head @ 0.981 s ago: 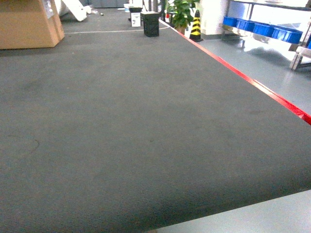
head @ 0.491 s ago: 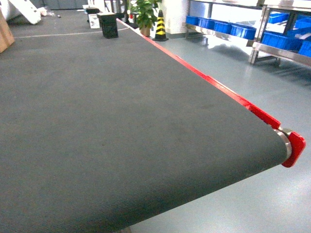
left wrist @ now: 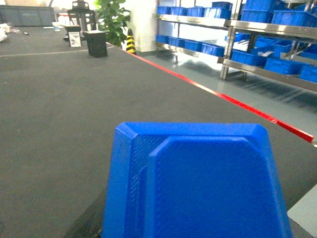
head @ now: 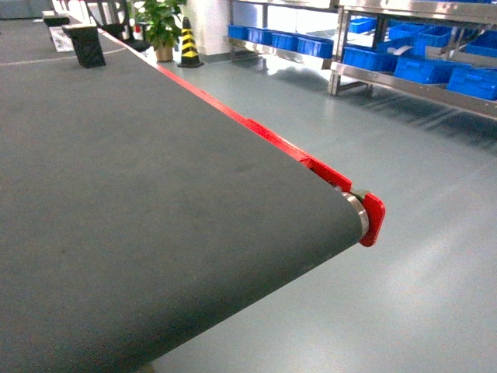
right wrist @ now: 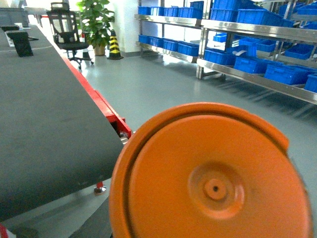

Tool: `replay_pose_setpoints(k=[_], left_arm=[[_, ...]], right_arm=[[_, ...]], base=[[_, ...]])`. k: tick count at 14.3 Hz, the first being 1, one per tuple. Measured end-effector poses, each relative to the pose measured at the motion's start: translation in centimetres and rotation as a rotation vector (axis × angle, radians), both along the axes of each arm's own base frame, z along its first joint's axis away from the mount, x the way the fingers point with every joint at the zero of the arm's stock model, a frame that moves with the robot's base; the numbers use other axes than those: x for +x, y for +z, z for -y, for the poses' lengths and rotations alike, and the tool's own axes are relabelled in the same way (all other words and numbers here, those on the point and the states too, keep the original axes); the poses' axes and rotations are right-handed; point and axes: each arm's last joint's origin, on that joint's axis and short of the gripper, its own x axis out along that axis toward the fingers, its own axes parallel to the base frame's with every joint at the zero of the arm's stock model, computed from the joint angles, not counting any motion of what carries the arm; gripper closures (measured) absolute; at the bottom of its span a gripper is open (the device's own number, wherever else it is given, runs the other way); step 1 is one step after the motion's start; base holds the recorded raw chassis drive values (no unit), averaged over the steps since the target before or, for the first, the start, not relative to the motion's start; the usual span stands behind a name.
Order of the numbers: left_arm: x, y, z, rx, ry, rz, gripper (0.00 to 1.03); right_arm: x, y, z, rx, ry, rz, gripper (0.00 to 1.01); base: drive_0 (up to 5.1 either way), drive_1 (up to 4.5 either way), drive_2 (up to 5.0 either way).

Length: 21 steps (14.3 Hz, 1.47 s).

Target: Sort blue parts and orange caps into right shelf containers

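From my head view the dark conveyor belt (head: 140,202) ends at a red end cap (head: 372,219), with open grey floor (head: 404,155) before the shelf bins (head: 423,68). A blue part (left wrist: 198,183) fills my left wrist view, an orange cap (right wrist: 213,178) the right; each jaw is closed on its part.

— Can you see your fingers?
— No. My blue part (left wrist: 198,183) and orange cap (right wrist: 213,178) fill the wrist views, cut off below, hiding both grippers.
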Motion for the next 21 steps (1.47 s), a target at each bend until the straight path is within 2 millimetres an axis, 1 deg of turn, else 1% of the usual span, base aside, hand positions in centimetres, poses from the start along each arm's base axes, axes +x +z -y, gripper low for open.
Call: replay_pose_setpoints(k=[21], left_arm=[[0.00,0.00,0.00,0.000,0.000,0.000,0.60]], right_arm=[[0.00,0.00,0.00,0.000,0.000,0.000,0.57]], base=[[-1.6,-1.56,-1.6]])
